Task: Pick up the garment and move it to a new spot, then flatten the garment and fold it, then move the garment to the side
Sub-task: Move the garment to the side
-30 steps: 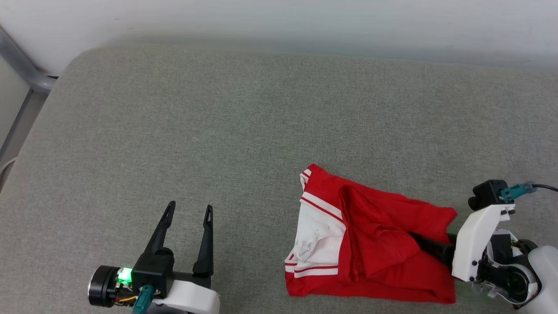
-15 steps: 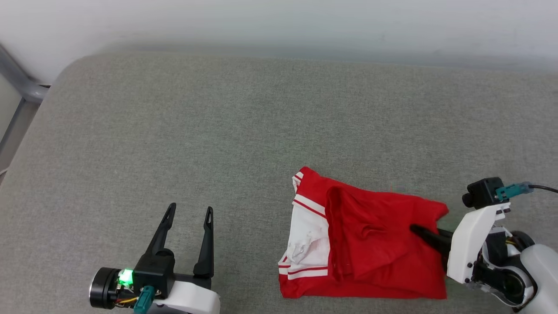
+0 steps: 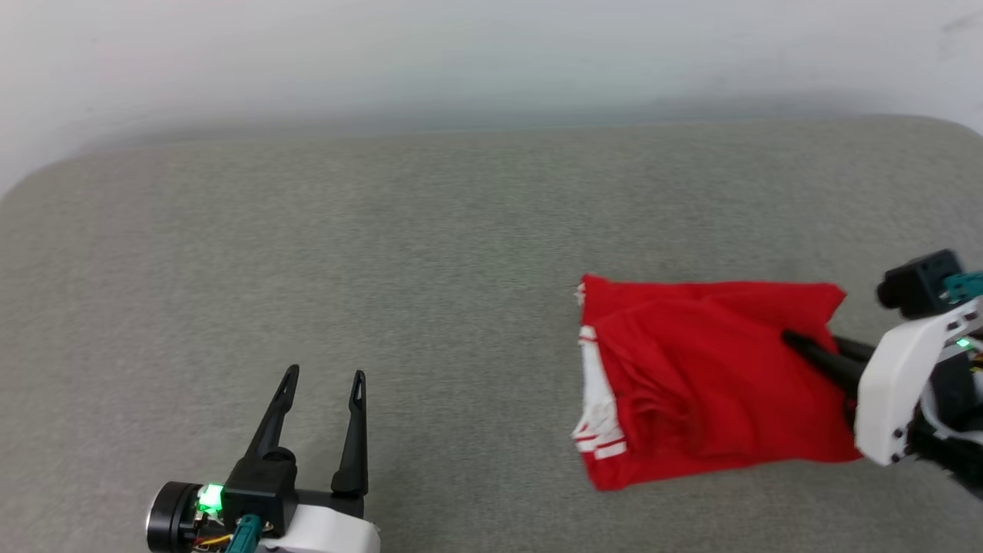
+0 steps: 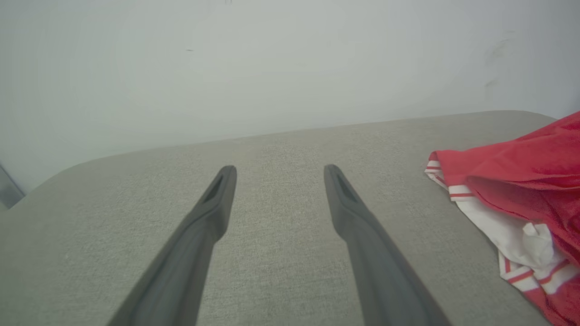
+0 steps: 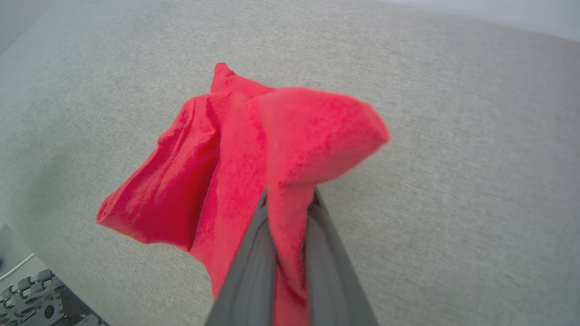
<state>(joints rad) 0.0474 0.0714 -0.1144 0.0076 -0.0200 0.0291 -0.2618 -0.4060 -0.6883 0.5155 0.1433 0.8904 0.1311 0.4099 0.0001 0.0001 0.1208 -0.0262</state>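
Garment [image 3: 691, 376] now tight in right claw [image 3: 789, 338].

You are looking at a plain test room, more like a robot lab than a home. The main thing is a wide grey pad [image 3: 384, 253] covered in rough cloth, with rounded corners, like a table top. Directly behind the pad stands a plain white wall [image 3: 461, 54]. Below the pad's near edge, in the right wrist view, you can see a pale floor [image 5: 9, 253], a white cable [image 5: 18, 266] and a dark machine part [image 5: 36, 308].
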